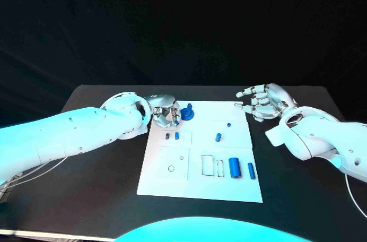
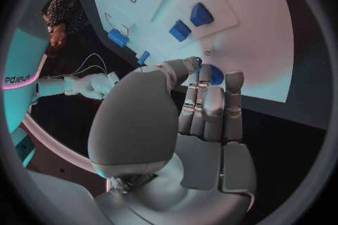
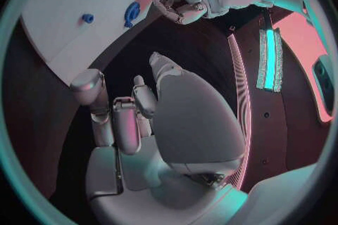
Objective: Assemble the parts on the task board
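Table (image 1: 92, 199) carries the white task board (image 1: 199, 186) at its middle. The left hand (image 1: 164, 114) pinches a round blue part (image 1: 186, 113) at the board's far left corner. The right hand (image 1: 262, 102) hovers empty, fingers loosely curled, beyond the far right corner.

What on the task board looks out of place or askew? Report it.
Nothing stands out. The blue parts lie tidily on the task board; the left hand touches a round blue part at its far edge.
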`<state>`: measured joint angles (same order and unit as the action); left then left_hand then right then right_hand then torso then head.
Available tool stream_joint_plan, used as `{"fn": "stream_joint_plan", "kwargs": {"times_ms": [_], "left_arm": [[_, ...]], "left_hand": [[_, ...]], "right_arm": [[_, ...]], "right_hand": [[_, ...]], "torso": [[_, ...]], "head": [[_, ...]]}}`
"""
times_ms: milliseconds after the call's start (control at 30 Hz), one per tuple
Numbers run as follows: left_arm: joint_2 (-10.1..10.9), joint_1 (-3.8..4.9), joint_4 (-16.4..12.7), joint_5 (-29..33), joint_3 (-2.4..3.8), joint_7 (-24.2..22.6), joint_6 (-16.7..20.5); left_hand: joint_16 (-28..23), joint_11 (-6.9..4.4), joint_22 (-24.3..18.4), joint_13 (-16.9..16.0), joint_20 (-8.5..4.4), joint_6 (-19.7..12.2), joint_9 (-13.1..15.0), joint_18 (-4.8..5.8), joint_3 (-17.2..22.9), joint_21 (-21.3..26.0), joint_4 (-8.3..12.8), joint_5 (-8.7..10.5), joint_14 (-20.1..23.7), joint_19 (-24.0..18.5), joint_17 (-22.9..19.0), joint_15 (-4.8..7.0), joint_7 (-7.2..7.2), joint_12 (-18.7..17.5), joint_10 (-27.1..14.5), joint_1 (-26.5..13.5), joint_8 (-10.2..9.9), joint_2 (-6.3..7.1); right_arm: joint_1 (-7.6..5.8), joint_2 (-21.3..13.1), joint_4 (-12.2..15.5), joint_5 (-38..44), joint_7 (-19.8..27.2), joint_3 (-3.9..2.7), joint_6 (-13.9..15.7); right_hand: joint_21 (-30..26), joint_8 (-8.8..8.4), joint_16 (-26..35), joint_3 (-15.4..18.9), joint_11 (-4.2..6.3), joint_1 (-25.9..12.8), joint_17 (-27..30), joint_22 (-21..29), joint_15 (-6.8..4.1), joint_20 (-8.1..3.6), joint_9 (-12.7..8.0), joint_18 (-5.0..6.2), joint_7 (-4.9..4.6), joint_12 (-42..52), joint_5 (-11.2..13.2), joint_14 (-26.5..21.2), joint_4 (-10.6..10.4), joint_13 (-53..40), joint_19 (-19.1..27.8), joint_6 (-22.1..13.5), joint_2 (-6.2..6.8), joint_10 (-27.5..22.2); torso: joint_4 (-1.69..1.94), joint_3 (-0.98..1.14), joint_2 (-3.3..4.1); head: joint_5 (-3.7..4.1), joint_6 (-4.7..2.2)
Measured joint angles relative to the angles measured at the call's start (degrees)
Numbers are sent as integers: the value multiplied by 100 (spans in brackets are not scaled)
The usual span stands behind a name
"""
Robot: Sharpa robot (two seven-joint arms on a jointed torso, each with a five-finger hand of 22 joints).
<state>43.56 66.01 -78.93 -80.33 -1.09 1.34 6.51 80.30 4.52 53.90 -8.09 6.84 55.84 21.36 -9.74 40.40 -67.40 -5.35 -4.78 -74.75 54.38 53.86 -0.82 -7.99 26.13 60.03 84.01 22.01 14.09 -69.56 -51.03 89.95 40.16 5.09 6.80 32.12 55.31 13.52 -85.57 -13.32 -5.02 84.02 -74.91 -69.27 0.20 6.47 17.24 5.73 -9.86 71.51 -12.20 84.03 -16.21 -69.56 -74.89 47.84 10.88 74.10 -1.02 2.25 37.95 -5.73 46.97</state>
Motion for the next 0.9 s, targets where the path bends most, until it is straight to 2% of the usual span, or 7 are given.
{"fn": "stream_joint_plan", "kwargs": {"times_ms": [300,900], "left_arm": [[15,-1,110,13,1,54,-57],[-148,-4,326,17,-9,83,-181]], "left_hand": [[0,0,5,1,0,-1,0,0,16,0,16,0,0,0,-6,0,0,0,0,0,-11,0],[0,-1,24,2,-29,19,10,0,15,1,16,0,1,29,-6,0,21,-25,40,0,-18,1]], "right_arm": [[12,2,-6,0,0,0,0],[29,3,-8,0,0,0,-1]], "right_hand": [[0,0,0,0,0,0,0,0,0,0,0,0,0,0,0,0,0,0,0,0,0,0],[0,0,0,0,0,0,1,1,0,0,0,0,0,0,0,0,0,1,0,0,0,0]], "torso": [[3,-1,2],[-4,0,3]], "head": [[-8,10],[-25,32]]}}
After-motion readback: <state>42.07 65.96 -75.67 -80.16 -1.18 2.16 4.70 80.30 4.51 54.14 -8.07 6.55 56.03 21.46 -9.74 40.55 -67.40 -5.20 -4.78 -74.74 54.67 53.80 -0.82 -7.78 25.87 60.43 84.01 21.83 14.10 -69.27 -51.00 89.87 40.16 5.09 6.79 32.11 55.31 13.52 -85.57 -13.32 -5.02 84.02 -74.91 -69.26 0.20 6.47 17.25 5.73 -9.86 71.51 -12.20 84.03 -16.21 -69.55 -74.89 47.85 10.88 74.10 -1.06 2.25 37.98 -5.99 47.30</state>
